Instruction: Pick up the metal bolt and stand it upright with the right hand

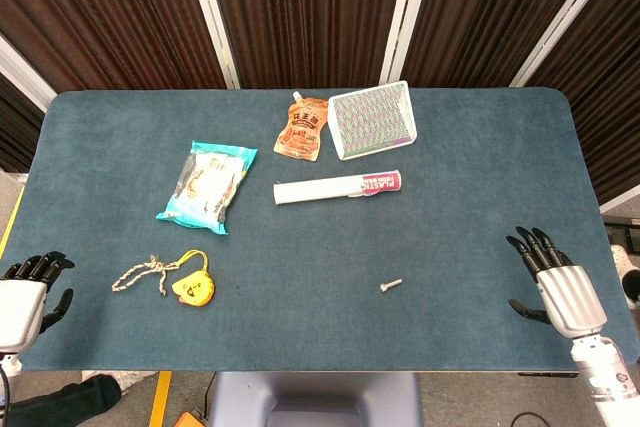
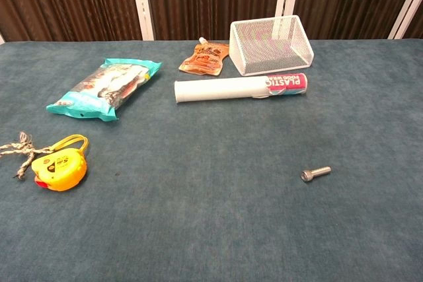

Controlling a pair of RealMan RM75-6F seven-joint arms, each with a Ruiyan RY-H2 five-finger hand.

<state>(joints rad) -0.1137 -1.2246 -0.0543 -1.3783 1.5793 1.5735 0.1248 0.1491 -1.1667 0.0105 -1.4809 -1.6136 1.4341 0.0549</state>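
The small metal bolt (image 1: 390, 286) lies on its side on the blue table, front centre-right; in the chest view the bolt (image 2: 314, 174) shows with its head toward the left. My right hand (image 1: 553, 278) hovers at the table's right front edge, well to the right of the bolt, fingers spread and holding nothing. At the front left corner my left hand (image 1: 28, 292) hovers over the table, fingers apart and empty. Neither hand appears in the chest view.
A white tube of plastic wrap (image 1: 338, 188) lies across the middle. Behind it are a white mesh basket (image 1: 372, 119) and an orange pouch (image 1: 303, 128). A teal snack bag (image 1: 207, 184), a yellow tape measure (image 1: 193, 287) and a rope piece (image 1: 142, 272) lie left.
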